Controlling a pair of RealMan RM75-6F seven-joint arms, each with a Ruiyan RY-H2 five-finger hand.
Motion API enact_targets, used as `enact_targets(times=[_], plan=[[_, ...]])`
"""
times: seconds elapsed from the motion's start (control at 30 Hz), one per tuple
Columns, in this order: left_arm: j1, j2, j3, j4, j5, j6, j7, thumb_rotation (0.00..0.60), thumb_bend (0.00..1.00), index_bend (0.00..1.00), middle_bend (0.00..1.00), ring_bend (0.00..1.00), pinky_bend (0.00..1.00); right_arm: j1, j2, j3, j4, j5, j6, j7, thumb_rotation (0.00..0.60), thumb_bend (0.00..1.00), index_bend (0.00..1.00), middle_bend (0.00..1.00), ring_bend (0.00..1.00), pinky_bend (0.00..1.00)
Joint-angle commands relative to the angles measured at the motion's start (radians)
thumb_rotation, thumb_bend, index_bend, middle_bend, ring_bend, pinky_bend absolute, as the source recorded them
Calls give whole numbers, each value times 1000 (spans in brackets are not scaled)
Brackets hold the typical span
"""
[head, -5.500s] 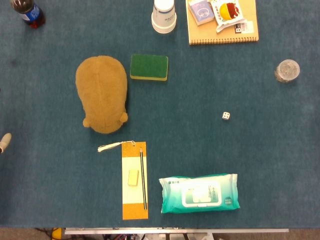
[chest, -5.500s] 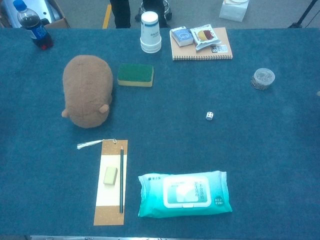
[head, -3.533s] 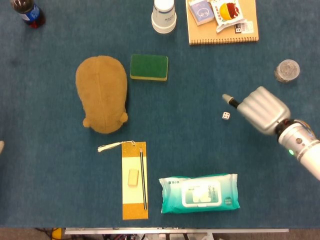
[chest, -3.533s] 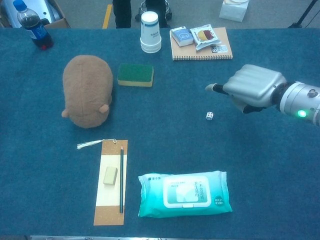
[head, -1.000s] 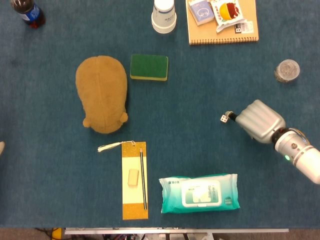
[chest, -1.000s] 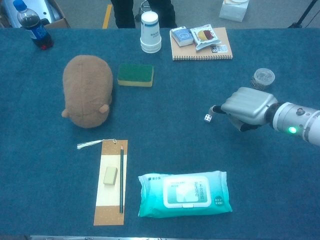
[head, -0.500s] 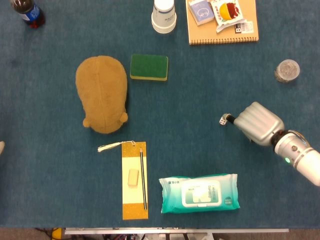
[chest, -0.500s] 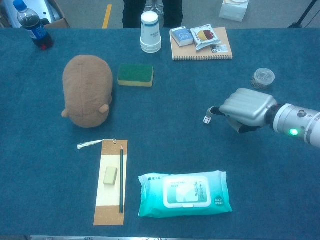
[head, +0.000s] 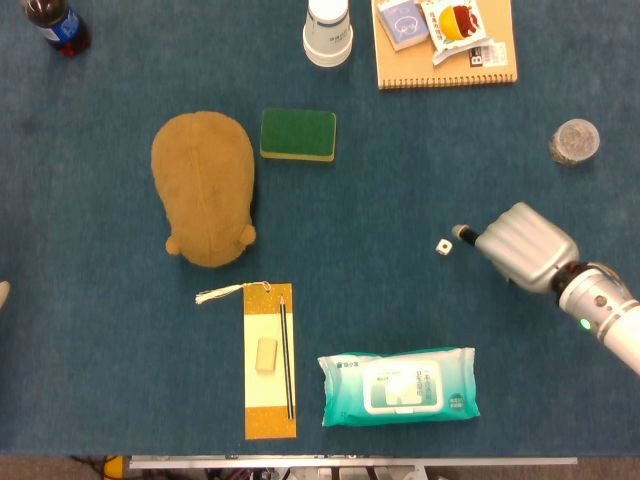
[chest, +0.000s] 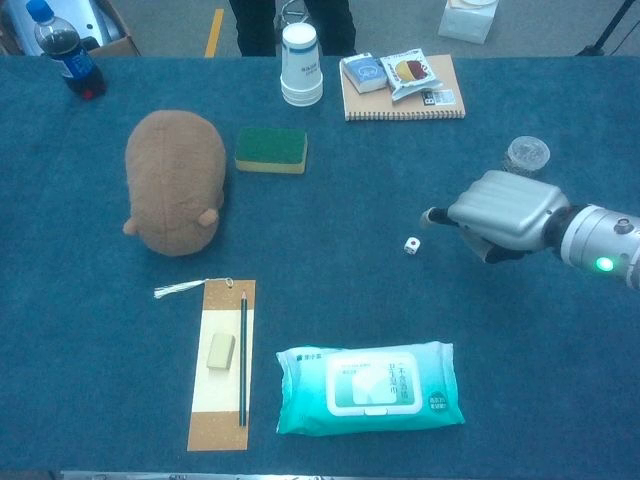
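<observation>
White die (head: 442, 246) with dark pips, silver-grey right hand (head: 524, 246) with a pale tip on a black finger (head: 463, 233), all on a dark teal-blue carpeted worktop (head: 400, 160). Tan-brown plush toy (head: 203, 187), sponge (head: 298, 134) green on top over a yellow base, wet-wipes pack (head: 398, 386) teal fading to white with a white lid. Bookmark (head: 270, 362) has orange ends, a cream middle and a white tassel, with a pale yellow eraser (head: 265, 355) and dark pencil (head: 286, 356) on it.

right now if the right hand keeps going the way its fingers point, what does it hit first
Probably the die, just ahead of the right hand on the table. The hand may be above it, so it could pass over; the height is unclear.
</observation>
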Motion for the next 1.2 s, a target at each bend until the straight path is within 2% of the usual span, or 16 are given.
enact_targets(times=[0.03, 0.13, 0.3, 0.4, 0.43, 0.5, 0.63, 0.7, 0.77, 0.8, 0.87, 0.93, 1.0, 1.1, 1.2], plan=[[1, 3, -1, -3, 2, 5, 0, 600, 226, 0, 0, 0, 247, -43, 28, 16, -7, -37, 81, 35, 600, 1000, 208, 881, 880, 1000], [0, 6, -2, -9, 11, 15, 5, 600, 226, 0, 0, 0, 247, -90, 49, 27, 5, -121, 164, 122, 600, 979, 208, 877, 879, 1000], [-1, 12, 3, -33, 62, 62, 16, 600, 226, 0, 0, 0, 247, -207, 74, 34, 92, -345, 397, 368, 600, 813, 172, 826, 869, 1000], [-3, 21, 5, -59, 91, 88, 43, 600, 226, 0, 0, 0, 247, -270, 77, 45, 149, -419, 522, 468, 600, 625, 148, 712, 820, 997], [-3, 25, 5, -69, 100, 95, 54, 600, 226, 0, 0, 0, 247, -291, 79, 49, 161, -428, 558, 492, 600, 510, 130, 649, 794, 995], [-5, 34, 7, -90, 114, 104, 76, 600, 226, 0, 0, 0, 247, -332, 80, 59, 186, -444, 623, 538, 600, 339, 101, 553, 761, 994], [-9, 55, 18, -135, 142, 110, 92, 600, 226, 0, 0, 0, 247, -406, 60, 85, 240, -451, 731, 607, 600, 60, 53, 373, 715, 994], [-13, 72, 26, -160, 163, 113, 88, 600, 226, 0, 0, 0, 247, -446, 35, 103, 282, -451, 792, 630, 600, 5, 42, 340, 700, 994], [-16, 84, 28, -176, 174, 116, 99, 600, 226, 0, 0, 0, 247, -478, 15, 114, 315, -447, 828, 654, 600, 0, 36, 315, 662, 992], [-16, 89, 28, -186, 178, 119, 109, 600, 226, 0, 0, 0, 247, -496, 8, 116, 330, -442, 842, 669, 600, 0, 36, 291, 611, 970], [-16, 95, 29, -198, 181, 121, 121, 600, 226, 0, 0, 0, 247, -521, 5, 118, 344, -431, 851, 679, 600, 0, 39, 245, 500, 861], [-17, 99, 30, -209, 181, 117, 132, 600, 226, 0, 0, 0, 247, -548, 4, 119, 347, -421, 858, 683, 600, 0, 68, 213, 380, 671], [-17, 98, 32, -215, 179, 112, 135, 600, 226, 0, 0, 0, 247, -572, 0, 125, 353, -415, 872, 694, 600, 0, 159, 227, 291, 497], [-15, 88, 35, -209, 168, 103, 130, 600, 226, 0, 0, 0, 247, -602, -18, 139, 376, -414, 899, 724, 600, 0, 329, 350, 240, 320], [-17, 85, 32, -206, 152, 92, 118, 600, 226, 0, 0, 0, 247, -622, -29, 153, 392, -407, 902, 757, 600, 0, 357, 372, 239, 288]])
